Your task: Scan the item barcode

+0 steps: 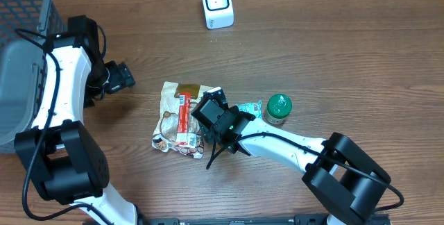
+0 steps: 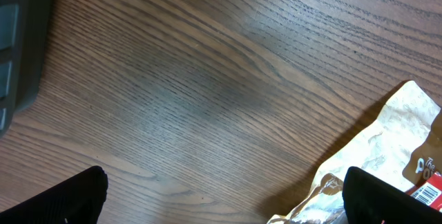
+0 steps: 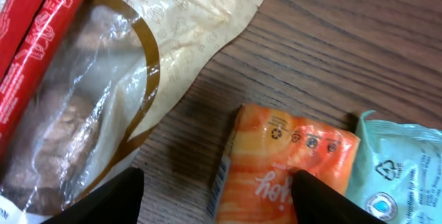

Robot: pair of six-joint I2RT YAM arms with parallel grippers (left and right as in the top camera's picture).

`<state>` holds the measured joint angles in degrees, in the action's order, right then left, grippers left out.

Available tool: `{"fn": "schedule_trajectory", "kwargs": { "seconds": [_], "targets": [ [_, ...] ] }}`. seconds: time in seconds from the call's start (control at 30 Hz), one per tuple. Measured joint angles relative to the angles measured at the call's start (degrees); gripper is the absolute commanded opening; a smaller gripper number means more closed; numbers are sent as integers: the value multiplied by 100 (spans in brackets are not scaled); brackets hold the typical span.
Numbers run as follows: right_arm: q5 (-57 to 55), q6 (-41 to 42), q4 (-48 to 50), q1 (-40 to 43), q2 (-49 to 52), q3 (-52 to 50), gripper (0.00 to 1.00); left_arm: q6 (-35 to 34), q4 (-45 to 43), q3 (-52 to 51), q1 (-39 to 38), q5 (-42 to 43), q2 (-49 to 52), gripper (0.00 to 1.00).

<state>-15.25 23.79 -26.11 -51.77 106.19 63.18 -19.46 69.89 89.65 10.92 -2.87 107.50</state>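
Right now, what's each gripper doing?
Left gripper: open, empty.
Right gripper: open over the orange packet, not gripping it.

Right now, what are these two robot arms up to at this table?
The right gripper hangs open just above a small orange packet, which lies beside a crinkly snack bag and a teal packet. It grips nothing. The left gripper is open too, over bare table. The white scanner stands at the far edge, and no item is near it.
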Motion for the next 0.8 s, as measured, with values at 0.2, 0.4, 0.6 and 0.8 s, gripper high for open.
{"fn": "schedule_trajectory", "kwargs": {
  "seconds": [0.2,0.4,0.6,0.8],
  "targets": [
    [85,2,109,0,13,2,60,-2,0,0,0,2,0,100],
    [129,26,127,0,13,2,48,0,0,0,0,0,0,100],
    [85,20,144,0,13,2,47,-2,0,0,0,0,0,100],
    [55,129,166,0,155,2,36,-2,2,0,0,2,0,100]
  ]
}}
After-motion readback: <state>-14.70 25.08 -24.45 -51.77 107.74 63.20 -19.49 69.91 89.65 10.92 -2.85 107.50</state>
